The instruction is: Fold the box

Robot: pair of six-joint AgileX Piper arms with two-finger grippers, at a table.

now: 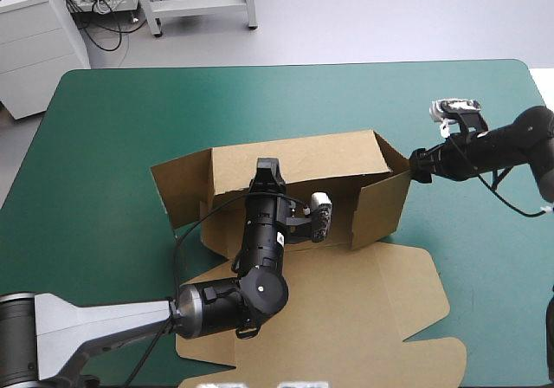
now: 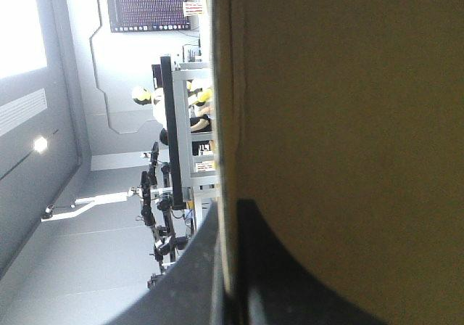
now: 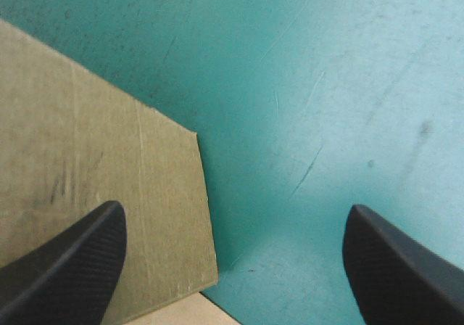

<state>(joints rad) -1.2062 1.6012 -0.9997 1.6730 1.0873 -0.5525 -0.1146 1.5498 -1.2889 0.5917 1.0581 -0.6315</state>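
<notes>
Holding the brown cardboard box (image 1: 381,206) by its long far wall (image 1: 329,154), my left gripper (image 1: 267,166) is all but closed on the sheet. In the left wrist view the thin edge of the board stands between the two broad black fingers (image 2: 290,281), one on each face of it. The box is only partly formed. It stands near the middle of the teal-green table cover (image 1: 104,145), with the far wall and the walls at its right end raised. A loose flap (image 1: 177,189) spreads out from the left end of the box, and a wide flat panel (image 1: 346,310) of the same brown board lies on the cover at the near side of the box, partly under my left arm. My right gripper (image 1: 419,164) is at the far right corner of the box, just beside the raised board there; I cannot tell if it touches the board. Its fingers stand wide apart and hold nothing. In the right wrist view one finger (image 3: 72,267) is over a brown corner of the box, and the other finger is over the bare cover beside the box.
</notes>
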